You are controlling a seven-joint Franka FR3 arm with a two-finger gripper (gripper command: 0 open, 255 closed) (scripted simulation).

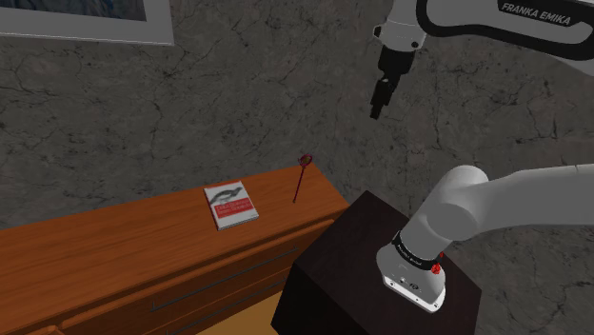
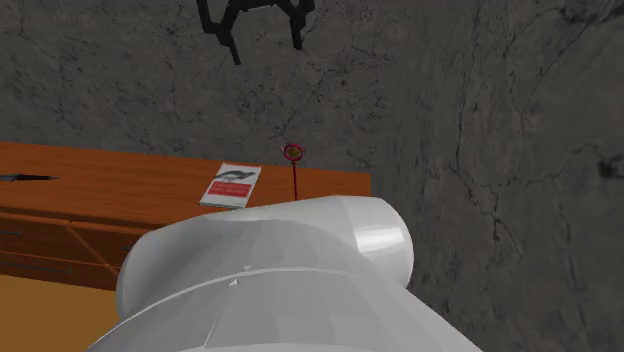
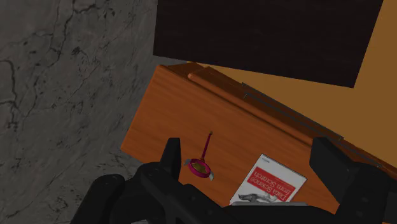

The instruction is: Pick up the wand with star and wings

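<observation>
White Franka arm (image 1: 514,205) w/ dark joints (image 1: 419,249), all-black hand (image 1: 378,108), "FRANKA EMIKA" lettering (image 1: 536,19), red dot (image 1: 436,269) nr base

Support: wooden cabinet (image 1: 114,249) (image 2: 100,182) (image 3: 178,105), orange-brown top, back edge against a grey stone wall. Drawer front with a long bar handle below the top.

On top, a dark, pointed object and two other items:
- wand (image 1: 301,181) (image 2: 294,172) (image 3: 203,158), thin and dark red, near the cabinet's end; ring-shaped head towards the wall, stick towards the drawer side.
- book (image 1: 231,206) (image 2: 230,185) (image 3: 270,184), flat, white-and-red cover, just beside the wand, not touching.
</observation>
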